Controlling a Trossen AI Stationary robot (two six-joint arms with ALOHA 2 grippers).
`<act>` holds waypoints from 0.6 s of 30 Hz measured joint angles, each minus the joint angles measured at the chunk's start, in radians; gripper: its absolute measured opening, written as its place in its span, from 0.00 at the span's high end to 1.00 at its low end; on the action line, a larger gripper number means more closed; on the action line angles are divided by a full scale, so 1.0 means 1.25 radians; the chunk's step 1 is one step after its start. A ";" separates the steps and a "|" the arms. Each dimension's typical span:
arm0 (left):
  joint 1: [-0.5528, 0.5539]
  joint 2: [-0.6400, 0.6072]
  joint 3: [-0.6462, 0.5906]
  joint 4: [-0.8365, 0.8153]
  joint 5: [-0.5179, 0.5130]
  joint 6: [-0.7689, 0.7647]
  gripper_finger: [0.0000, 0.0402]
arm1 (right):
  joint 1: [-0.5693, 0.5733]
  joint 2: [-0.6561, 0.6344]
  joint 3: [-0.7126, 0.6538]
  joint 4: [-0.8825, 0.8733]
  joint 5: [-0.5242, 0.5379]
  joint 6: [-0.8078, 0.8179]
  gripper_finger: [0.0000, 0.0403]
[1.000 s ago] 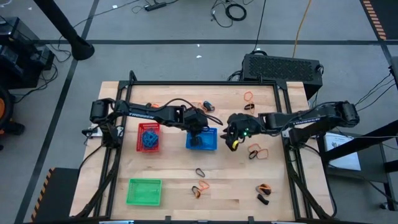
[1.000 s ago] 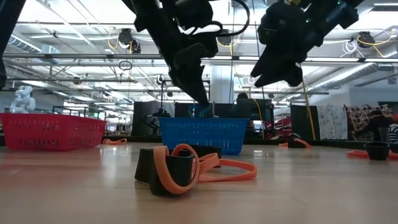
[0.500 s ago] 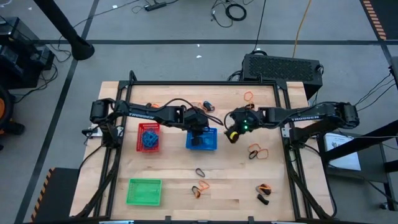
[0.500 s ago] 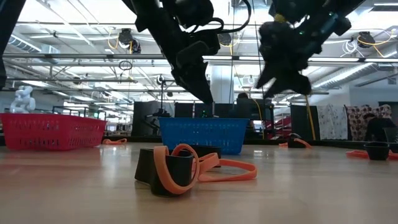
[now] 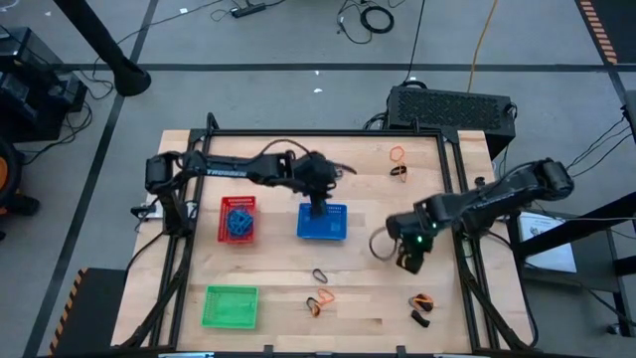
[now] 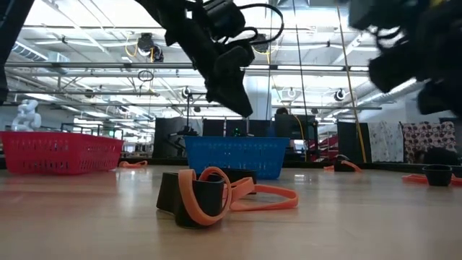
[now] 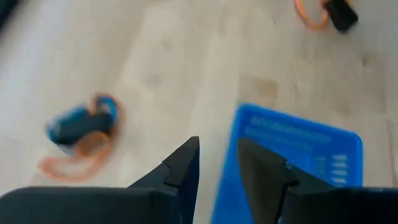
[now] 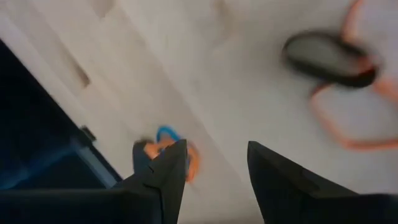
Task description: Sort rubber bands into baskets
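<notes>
High view: my right gripper [image 5: 409, 261] hangs spread and empty just above the orange-black bands [image 5: 420, 307] near the desk's front right; left gripper [image 5: 318, 202], parted and empty, sits over the blue basket [image 5: 323, 225].

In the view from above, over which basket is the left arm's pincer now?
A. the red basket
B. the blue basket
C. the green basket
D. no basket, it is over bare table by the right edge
B: in the high view the left pincer sits at the far rim of the blue basket, and the left wrist view shows that basket just ahead of its fingers.
</notes>
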 joint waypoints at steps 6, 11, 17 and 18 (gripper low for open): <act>0.095 0.044 0.052 0.024 0.005 0.055 0.72 | 0.137 0.000 0.000 0.109 0.053 0.150 0.60; 0.181 0.151 0.147 0.001 0.070 0.053 0.72 | 0.184 0.000 0.000 0.177 0.110 0.248 0.60; 0.184 0.281 0.279 -0.042 0.130 0.061 0.72 | 0.212 0.000 0.000 0.186 0.119 0.318 0.60; 0.176 0.299 0.302 -0.068 0.113 0.060 0.72 | 0.216 0.000 0.000 0.187 0.119 0.324 0.60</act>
